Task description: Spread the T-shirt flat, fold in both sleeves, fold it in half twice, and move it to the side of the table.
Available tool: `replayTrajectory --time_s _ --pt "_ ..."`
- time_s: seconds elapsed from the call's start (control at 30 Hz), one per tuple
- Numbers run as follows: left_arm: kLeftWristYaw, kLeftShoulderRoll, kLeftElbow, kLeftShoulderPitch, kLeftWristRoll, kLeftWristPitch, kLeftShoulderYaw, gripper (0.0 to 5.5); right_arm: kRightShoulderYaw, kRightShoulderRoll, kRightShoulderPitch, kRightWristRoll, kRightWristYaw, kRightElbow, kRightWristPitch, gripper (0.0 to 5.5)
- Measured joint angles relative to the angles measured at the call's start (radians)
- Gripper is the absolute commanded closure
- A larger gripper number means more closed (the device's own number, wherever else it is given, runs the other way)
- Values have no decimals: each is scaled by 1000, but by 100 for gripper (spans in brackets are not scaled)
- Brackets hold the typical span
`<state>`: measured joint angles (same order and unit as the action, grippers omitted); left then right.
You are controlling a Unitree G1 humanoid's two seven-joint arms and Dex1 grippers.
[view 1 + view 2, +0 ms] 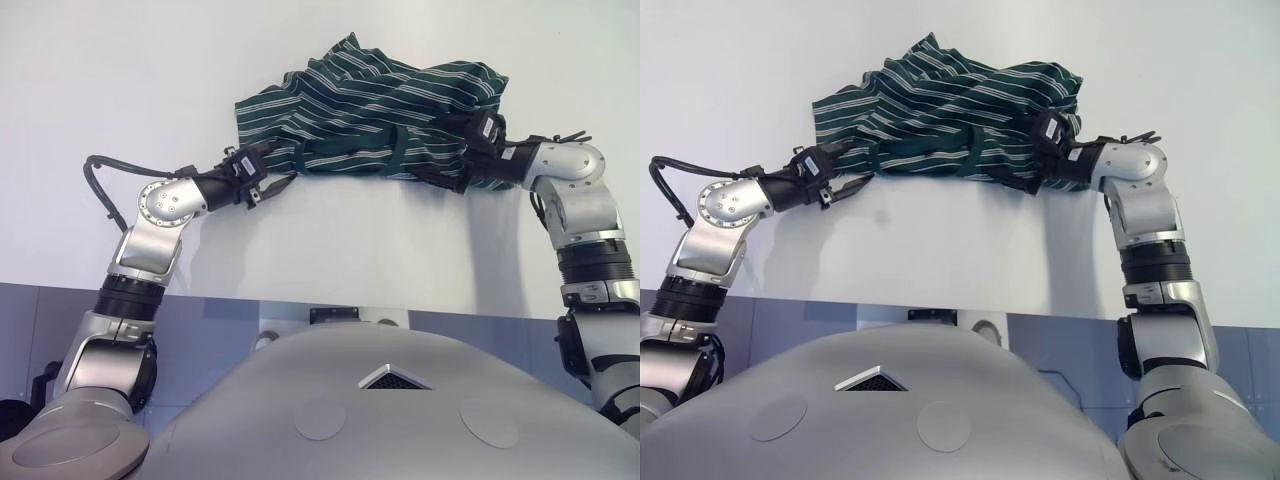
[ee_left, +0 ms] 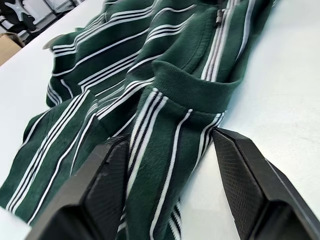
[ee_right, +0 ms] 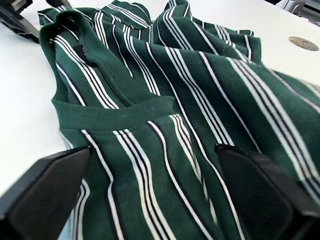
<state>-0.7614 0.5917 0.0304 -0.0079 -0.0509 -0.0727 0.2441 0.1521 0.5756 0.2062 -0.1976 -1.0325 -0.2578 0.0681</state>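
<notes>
Fingers apart, the left gripper (image 2: 170,142) and right gripper (image 3: 154,150) straddle opposite ends of the crumpled striped T-shirt (image 1: 370,110) on the white table (image 1: 350,240).

Bright, even light washes the white surface (image 1: 330,250); the striped shirt (image 1: 370,110) lays only a soft, pale shadow beside its folds.

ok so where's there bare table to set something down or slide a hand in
Bare table runs from the near edge of the T-shirt to the table's front edge. There is more on the robot's left of the shirt and beyond it. It is crowded along that near edge, where the left claw and right claw straddle fabric.
</notes>
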Motion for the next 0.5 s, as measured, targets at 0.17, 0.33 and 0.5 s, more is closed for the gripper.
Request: replayTrajectory --time_s 0.17,0.33,0.5 --pt "-1 -8 30 -7 3 -28 -7 275 -51 -6 1 -69 -18 9 51 161" --pt "-77 -30 -3 20 -148 24 -58 275 -66 -1 1 -78 -44 24 68 161" --pt "-122 -29 -10 31 -210 93 -86 275 -66 1 -1 -75 -47 25 68 161"
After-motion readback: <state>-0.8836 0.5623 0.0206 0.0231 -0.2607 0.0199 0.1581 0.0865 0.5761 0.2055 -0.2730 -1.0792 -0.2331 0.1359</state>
